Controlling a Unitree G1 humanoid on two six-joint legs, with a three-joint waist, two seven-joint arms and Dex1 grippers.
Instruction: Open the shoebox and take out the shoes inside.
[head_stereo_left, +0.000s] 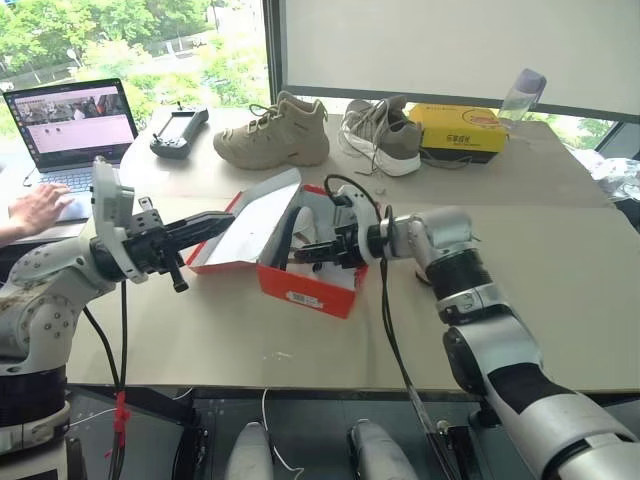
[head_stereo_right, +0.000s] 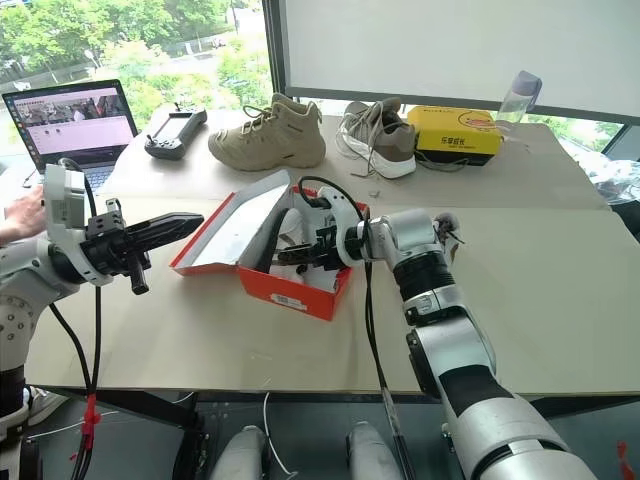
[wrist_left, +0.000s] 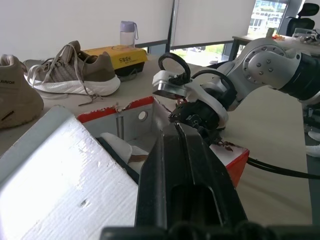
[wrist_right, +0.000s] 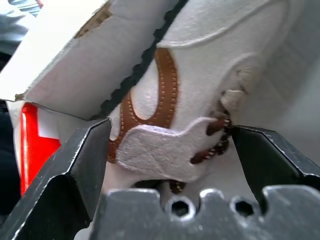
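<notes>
Silver-grey jointed metal arms with black bands and looping black cables end in black two-fingered left gripper (head_stereo_right: 190, 222) and right gripper (head_stereo_left: 305, 254)

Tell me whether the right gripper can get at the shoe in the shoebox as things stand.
Probably yes: the shoebox lid lies open, and the right gripper is open astride the white shoe, nothing between.

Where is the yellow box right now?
The yellow box sits at the table's far side, right of the grey-and-white sneaker, beyond the open shoebox.
</notes>
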